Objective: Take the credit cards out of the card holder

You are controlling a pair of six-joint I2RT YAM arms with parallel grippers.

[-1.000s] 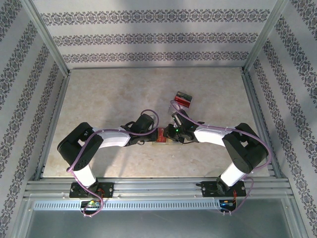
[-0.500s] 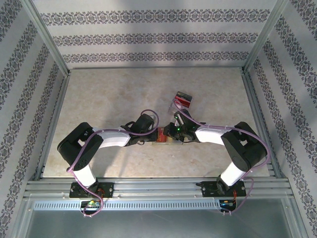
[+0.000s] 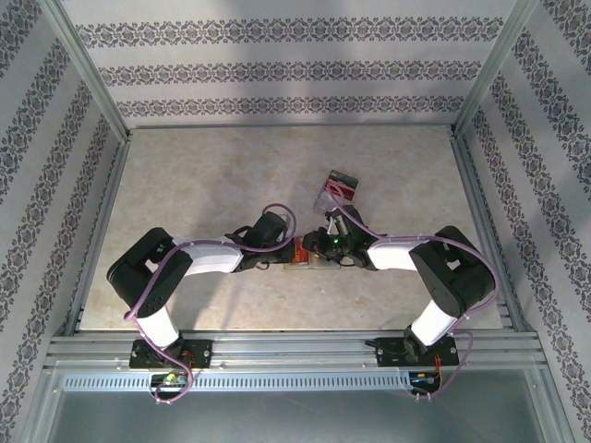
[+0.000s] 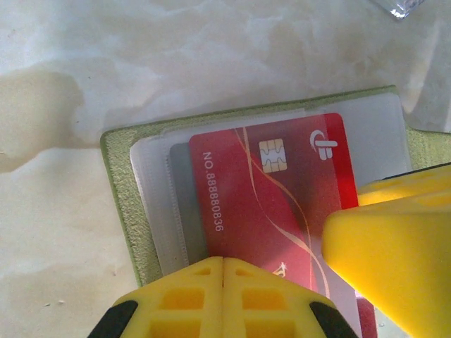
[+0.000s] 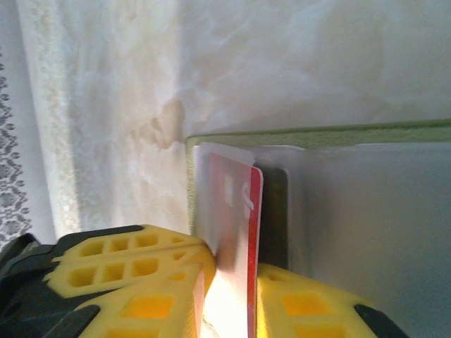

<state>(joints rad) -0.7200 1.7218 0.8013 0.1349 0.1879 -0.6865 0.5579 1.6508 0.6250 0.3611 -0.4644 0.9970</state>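
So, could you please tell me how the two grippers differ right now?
The left gripper has its fingers shut together on nothing, tips over the card holder; the right gripper has its fingers still partly open around the red card. Both have yellow fingers and work at the card holder.

The top external camera looks steeply down from high above and behind the card holder (image 3: 299, 267), which sits small near mid-frame. The left wrist camera hangs just over the holder, facing down onto its open inside. The right wrist camera sits lower and closer, sighting along the holder's edge. Both wrist views share the red card (image 4: 268, 204), and all three share the holder.
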